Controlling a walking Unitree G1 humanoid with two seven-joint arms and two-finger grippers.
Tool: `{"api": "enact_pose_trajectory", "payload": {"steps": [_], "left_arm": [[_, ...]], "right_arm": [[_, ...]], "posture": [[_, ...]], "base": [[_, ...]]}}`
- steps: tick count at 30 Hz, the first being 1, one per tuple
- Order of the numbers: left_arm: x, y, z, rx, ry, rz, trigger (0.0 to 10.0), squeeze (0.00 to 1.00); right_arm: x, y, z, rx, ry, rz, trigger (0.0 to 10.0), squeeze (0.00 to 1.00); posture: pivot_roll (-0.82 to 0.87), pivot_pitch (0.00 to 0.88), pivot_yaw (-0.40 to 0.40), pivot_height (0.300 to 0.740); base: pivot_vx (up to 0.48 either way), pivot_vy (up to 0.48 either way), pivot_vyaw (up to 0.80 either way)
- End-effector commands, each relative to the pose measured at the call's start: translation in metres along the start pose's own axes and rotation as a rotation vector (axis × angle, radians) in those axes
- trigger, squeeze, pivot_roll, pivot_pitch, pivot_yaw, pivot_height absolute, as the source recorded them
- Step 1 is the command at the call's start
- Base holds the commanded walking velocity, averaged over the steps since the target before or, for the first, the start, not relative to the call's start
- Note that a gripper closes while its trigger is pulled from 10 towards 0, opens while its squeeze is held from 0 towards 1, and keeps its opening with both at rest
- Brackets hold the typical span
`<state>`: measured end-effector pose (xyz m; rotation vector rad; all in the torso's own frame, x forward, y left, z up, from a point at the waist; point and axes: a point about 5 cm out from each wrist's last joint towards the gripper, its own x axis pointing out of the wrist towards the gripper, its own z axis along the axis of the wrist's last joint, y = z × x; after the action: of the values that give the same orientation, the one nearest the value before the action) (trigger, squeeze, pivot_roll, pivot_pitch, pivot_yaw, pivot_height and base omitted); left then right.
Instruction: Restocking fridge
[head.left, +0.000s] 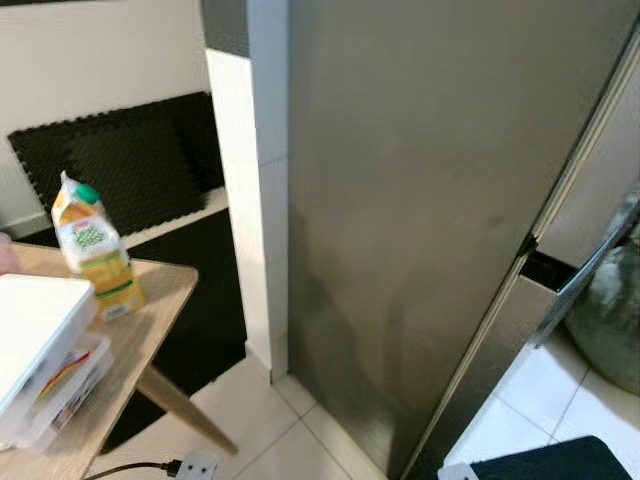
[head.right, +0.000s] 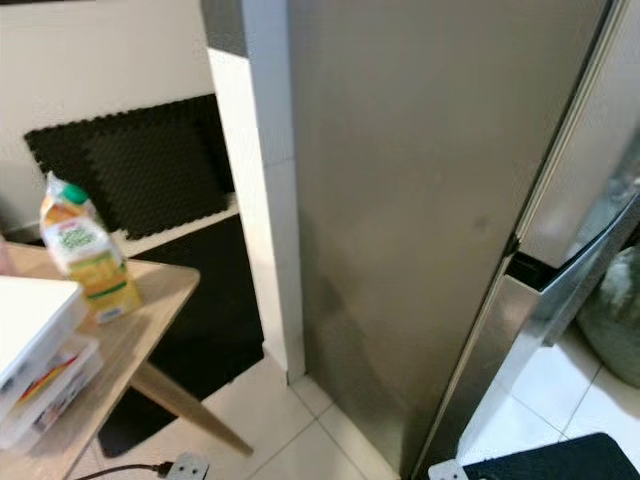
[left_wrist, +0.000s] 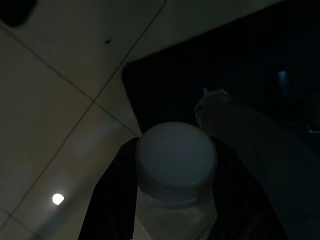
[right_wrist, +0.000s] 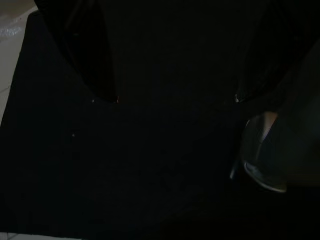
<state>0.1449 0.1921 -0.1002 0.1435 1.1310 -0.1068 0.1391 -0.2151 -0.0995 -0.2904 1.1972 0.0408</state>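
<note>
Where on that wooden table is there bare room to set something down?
The table has a bare strip along its right edge, between the juice carton and the corner, and a patch in front of the carton. The left part is crowded by stacked white boxes. The left gripper holds a bottle.

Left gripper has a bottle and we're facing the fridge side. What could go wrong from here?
1. The fridge looks shut, so a door needs pulling while the left gripper holds the bottle.
2. The cable and socket on the floor could snag a foot.
3. The juice carton stands near the table edge; a turn might knock it.
</note>
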Motion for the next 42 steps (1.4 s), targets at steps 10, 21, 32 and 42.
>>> {"api": "enact_pose_trajectory", "payload": {"steps": [10,21,32,42], "left_arm": [[0.0000,0.0002,0.0001,0.021,0.001,0.000,10.0,0.00],[0.0000,-0.0010,-0.0003,0.006,-0.002,0.001,10.0,0.00],[0.0003,-0.0024,0.0004,0.010,-0.002,-0.009,10.0,0.00],[0.0002,-0.0027,0.0002,0.019,-0.001,-0.017,10.0,0.00]], "right_arm": [[0.0001,0.0029,0.0016,0.007,-0.010,0.011,10.0,0.00],[0.0000,0.0034,-0.0016,0.015,-0.003,0.012,10.0,0.00],[-0.0002,0.0042,-0.0049,0.012,0.011,0.015,10.0,0.00],[-0.0002,0.0053,-0.0052,0.024,0.004,0.018,10.0,0.00]], "posture": [[-0.04,0.003,0.005,0.740],[-0.04,0.004,0.006,0.740],[-0.04,0.005,0.011,0.740],[-0.05,0.004,0.015,0.740]], "base": [[0.261,0.000,0.00],[0.189,0.000,0.00],[0.000,0.000,-0.72],[0.000,0.000,-0.78]]}}
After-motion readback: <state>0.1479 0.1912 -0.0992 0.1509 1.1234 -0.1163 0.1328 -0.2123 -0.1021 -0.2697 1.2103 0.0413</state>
